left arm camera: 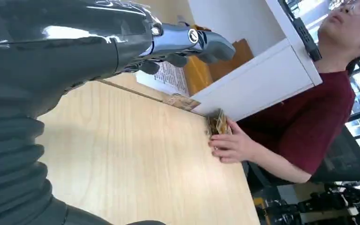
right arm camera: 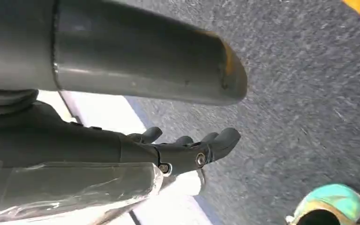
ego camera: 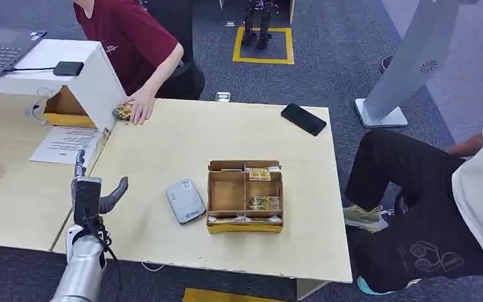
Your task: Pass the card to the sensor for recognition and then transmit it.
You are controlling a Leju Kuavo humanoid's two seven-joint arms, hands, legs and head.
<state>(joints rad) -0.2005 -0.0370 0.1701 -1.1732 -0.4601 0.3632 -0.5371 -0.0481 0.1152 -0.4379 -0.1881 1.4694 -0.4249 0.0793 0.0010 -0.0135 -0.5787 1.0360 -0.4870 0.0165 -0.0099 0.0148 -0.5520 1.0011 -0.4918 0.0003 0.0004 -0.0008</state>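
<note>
Facing grey sensor (ego camera: 185, 201), logo unreadable

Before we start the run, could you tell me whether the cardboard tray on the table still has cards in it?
Yes. The open cardboard tray holds cards in its right-hand compartments; the larger left compartment looks bare.

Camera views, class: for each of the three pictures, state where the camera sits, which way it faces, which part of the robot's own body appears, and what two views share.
Head view: high on the robot, facing forward and down at the table, sensor and card box; left hand raised.
Left wrist view: behind the left hand, looking across the table toward a person's hand.
Right wrist view: behind the hanging right hand, facing carpet.
Shared: head and left wrist views both show the person's hand.
</note>
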